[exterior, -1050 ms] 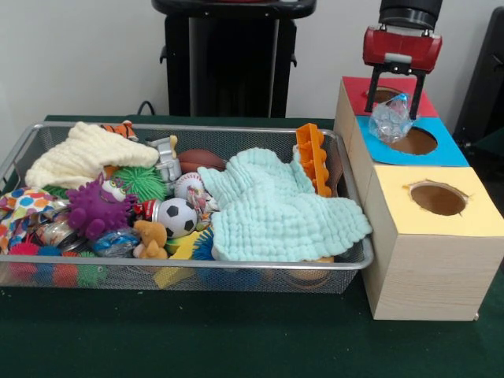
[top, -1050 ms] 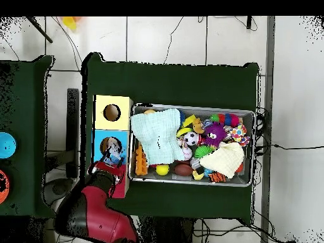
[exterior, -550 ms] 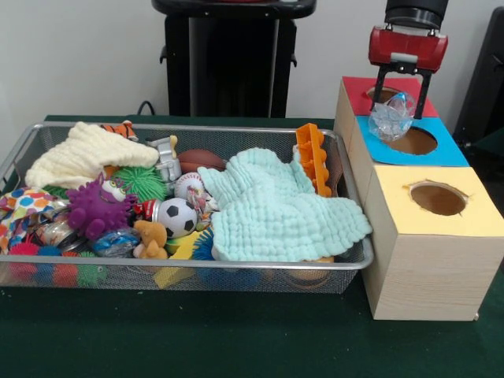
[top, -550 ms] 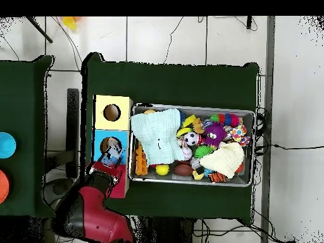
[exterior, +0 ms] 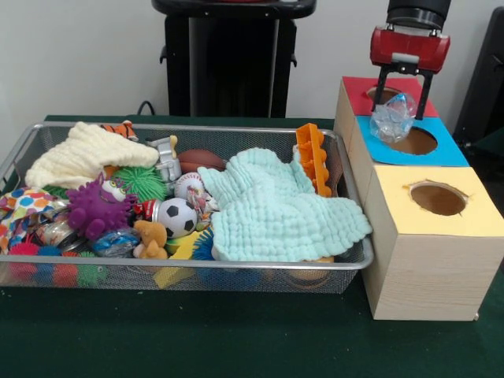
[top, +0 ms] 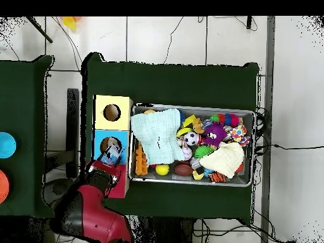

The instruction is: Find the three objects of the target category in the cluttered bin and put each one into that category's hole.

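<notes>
My gripper [exterior: 402, 96] hangs over the box's far end, open by a clear crinkled plastic bag [exterior: 391, 120] with blue print. The bag rests on the blue panel, at the far rim of the blue hole [exterior: 415, 141]. From above, the bag [top: 112, 152] shows over the blue section, with the gripper [top: 107, 159] and red arm behind it. The red hole [exterior: 383, 94] lies behind the bag and the yellow hole [exterior: 438, 198] is nearest the camera. The wire bin [exterior: 181, 272] holds several toys.
In the bin lie a mint cloth [exterior: 276, 209], a cream cloth [exterior: 83, 155], a purple spiky toy [exterior: 96, 208], a small soccer ball [exterior: 175, 216], a baseball [exterior: 189, 185], a football [exterior: 201, 159] and an orange plastic piece [exterior: 313, 157]. A black stand [exterior: 228, 59] rises behind.
The gripper has shifted slightly right without the plastic bag, which still rests on the blue hole's rim.
</notes>
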### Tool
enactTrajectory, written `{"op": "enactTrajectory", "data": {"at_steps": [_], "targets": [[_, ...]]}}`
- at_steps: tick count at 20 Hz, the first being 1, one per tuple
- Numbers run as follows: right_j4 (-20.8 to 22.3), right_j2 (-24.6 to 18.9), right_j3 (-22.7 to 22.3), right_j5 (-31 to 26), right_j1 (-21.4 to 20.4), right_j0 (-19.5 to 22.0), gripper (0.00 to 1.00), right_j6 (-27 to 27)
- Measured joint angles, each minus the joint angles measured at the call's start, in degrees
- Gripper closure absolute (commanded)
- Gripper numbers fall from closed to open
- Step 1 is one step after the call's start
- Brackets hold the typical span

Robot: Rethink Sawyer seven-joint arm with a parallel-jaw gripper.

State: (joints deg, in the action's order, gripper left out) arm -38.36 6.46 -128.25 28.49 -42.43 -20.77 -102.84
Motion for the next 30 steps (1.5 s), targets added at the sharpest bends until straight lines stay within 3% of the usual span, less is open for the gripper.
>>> {"op": "enactTrajectory", "data": {"at_steps": [14,30], "targets": [[-0.47,-0.17,4.96,-0.45,0.02,-0.19,0.00,0.00],[-0.46,-0.19,6.31,-1.26,-0.32,-0.18,0.00,0.00]]}}
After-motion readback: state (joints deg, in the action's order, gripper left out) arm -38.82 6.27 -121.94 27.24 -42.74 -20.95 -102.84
